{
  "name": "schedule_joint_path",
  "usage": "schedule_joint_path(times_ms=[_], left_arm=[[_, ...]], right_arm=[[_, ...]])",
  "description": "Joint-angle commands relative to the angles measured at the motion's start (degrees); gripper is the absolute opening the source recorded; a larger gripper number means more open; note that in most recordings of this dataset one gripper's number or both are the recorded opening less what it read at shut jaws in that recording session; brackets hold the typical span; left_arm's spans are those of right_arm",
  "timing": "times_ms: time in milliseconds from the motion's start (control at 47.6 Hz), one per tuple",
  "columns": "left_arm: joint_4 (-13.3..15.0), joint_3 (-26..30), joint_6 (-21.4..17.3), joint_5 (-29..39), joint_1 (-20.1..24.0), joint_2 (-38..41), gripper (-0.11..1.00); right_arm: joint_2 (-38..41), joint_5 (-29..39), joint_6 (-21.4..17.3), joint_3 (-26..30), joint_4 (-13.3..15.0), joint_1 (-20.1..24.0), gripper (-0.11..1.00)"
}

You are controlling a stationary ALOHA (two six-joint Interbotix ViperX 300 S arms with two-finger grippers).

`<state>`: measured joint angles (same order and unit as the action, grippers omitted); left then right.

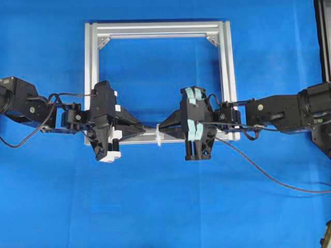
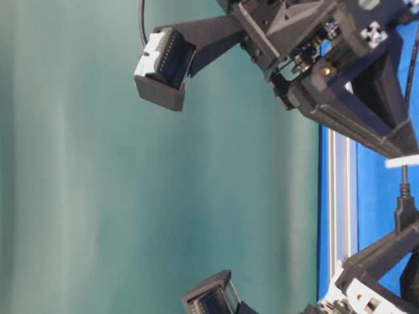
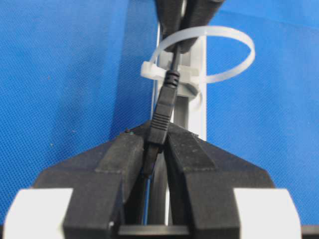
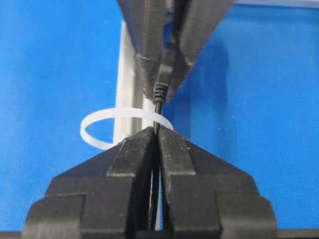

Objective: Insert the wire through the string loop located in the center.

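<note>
overhead exterior: left gripper [image 1: 140, 130] and right gripper [image 1: 166, 125] meet tip to tip over the near bar of the aluminium frame [image 1: 225, 62], the string loop [image 1: 158, 136] between them. the wire [image 1: 269, 174] trails off past the right arm.

left wrist-mounted: left jaws clamped on the plug [image 3: 160, 122]; the cable runs straight ahead through the loop, long axis along the bar.

right wrist-mounted: right jaws pinched tight on the cable just at the loop's rim. judgement: plug is already through, so the left arm, on the plug side, should draw it through.
</note>
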<state>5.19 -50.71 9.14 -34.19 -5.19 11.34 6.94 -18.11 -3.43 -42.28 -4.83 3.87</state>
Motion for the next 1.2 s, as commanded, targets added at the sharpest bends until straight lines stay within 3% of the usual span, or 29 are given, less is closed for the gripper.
schedule_joint_path(times_ms=[0, 252, 357, 441, 588, 715, 1177], left_arm=[[-0.18, 0.97, 0.18, -0.26, -0.44, -0.62, 0.07], [-0.18, 1.05, 0.09, -0.26, -0.44, -0.62, 0.07], [-0.18, 0.97, 0.09, -0.26, -0.44, -0.62, 0.06], [-0.18, 0.97, 0.09, -0.26, -0.44, -0.62, 0.06], [-0.18, 0.88, 0.00, -0.18, -0.44, -0.62, 0.06], [-0.18, 0.88, 0.00, -0.26, -0.44, -0.70, 0.06], [-0.18, -1.32, 0.18, -0.53, -0.44, -1.67, 0.06]], right_arm=[[-0.88, -0.26, 0.09, 0.62, 0.26, 0.35, -0.02], [-0.88, -0.18, 0.09, 0.62, 0.35, 0.35, -0.02], [-0.88, -0.18, 0.00, 0.70, 0.26, 0.35, 0.07], [-0.88, -0.18, -0.18, 0.70, 0.26, 0.35, 0.23], [-0.88, -0.18, -0.18, 0.70, 0.09, 0.35, 0.64], [-0.88, -0.09, -0.18, 0.70, 0.09, 0.35, 0.93], [-1.58, 0.79, -0.18, 0.18, 0.18, 0.35, 0.93]])
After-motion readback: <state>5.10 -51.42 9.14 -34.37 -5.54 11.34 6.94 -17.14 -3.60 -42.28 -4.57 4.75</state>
